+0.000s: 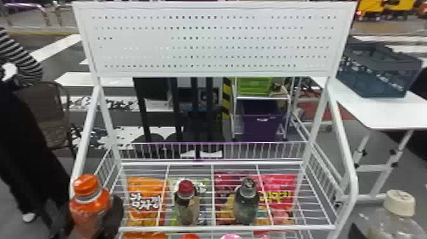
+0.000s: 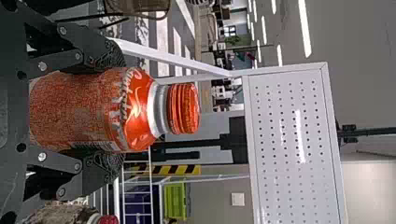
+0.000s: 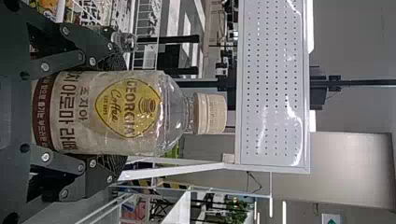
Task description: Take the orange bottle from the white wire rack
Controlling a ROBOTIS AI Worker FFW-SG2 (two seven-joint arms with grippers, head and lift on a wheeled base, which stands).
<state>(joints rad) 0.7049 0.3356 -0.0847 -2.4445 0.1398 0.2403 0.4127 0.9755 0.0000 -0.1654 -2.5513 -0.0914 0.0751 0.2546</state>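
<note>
The orange bottle point(image 1: 90, 206) stands upright at the lower left of the head view, beside the left front of the white wire rack point(image 1: 222, 228), with my left gripper point(image 1: 115, 213) around it. In the left wrist view my left gripper point(image 2: 112, 109) is shut on the orange bottle point(image 2: 135, 109), its fingers on both sides below the orange cap. A clear bottle with a cream cap point(image 1: 399, 203) is at the lower right of the head view. My right gripper point(image 3: 114, 114) is shut on that labelled coffee bottle point(image 3: 116, 112) in the right wrist view.
Two dark bottles, one with a red cap point(image 1: 186, 203) and one with a dark cap point(image 1: 247, 201), stand on the rack's shelf in front of snack bags point(image 1: 144, 203). A perforated white panel point(image 1: 209, 41) rises behind. A table point(image 1: 381, 111) with a dark crate point(image 1: 378, 74) stands at right.
</note>
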